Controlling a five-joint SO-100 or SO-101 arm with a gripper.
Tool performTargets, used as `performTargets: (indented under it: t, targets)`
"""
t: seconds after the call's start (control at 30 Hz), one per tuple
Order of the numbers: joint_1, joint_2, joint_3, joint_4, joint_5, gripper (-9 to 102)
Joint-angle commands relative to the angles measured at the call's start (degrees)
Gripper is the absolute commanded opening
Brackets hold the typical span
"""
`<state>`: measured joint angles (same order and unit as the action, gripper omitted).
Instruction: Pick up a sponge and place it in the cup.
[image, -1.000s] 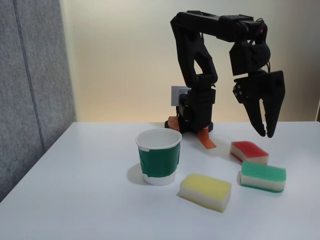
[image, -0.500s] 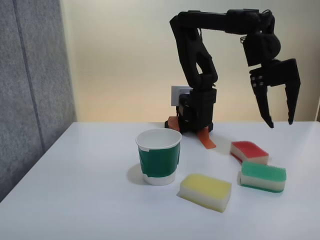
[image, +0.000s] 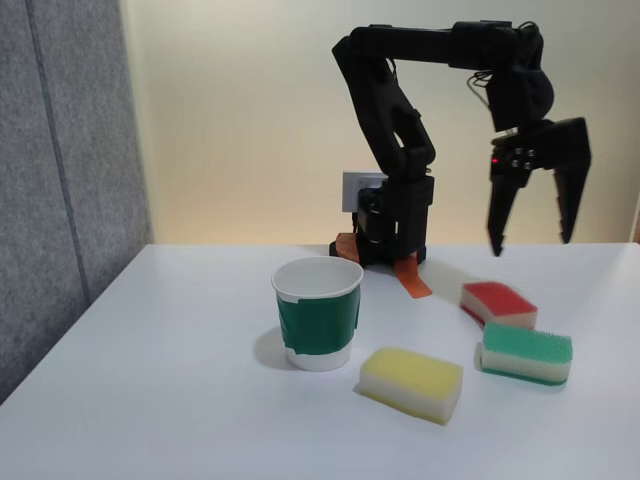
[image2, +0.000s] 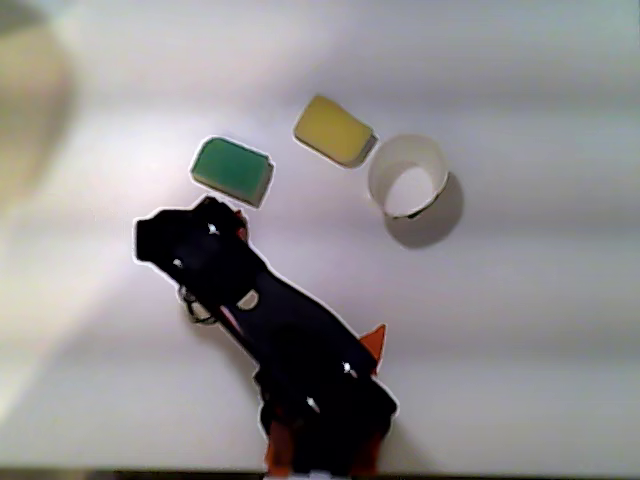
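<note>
— Where do our jaws stand?

— Spread wide and holding nothing. In the fixed view our gripper (image: 531, 243) hangs in the air, fingertips pointing down, above the sponge (image: 498, 303) and clear of it.

— So which step are we on?

— We judge it the approach: nothing is picked up yet. The sponge lies flat on the white table (image: 180, 400), red scouring face up, cream foam showing along its near edge. It sits at the right in the fixed view, just behind the green-topped sponge (image: 526, 353).

— And next?

— We need to come straight down with one finger on each side of the red one. The green-topped sponge lies close in front, so we should close across the free sides and not nudge its neighbour. In the other view our arm (image2: 265, 330) covers the red sponge almost wholly, so we can't check alignment there.

— Then the cup?

— The cup (image: 318, 313) stands upright and empty, well to the left in the fixed view, with the yellow sponge (image: 411, 383) lying in front, between it and the green one. We would lift high enough to clear its rim.
</note>
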<state>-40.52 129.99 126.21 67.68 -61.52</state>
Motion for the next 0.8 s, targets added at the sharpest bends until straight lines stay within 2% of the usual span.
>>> performTargets:
  t: [0.0,0.2,0.43,0.77]
  targets:
    - [3.25,2.90,2.81,-0.62,-4.39,31]
    - [9.32,-0.09,8.53,-7.91,-7.65,31]
    - [9.14,-5.62,10.90,-16.61,-5.71,31]
    - [5.01,-6.94,10.11,-15.73,0.26,31]
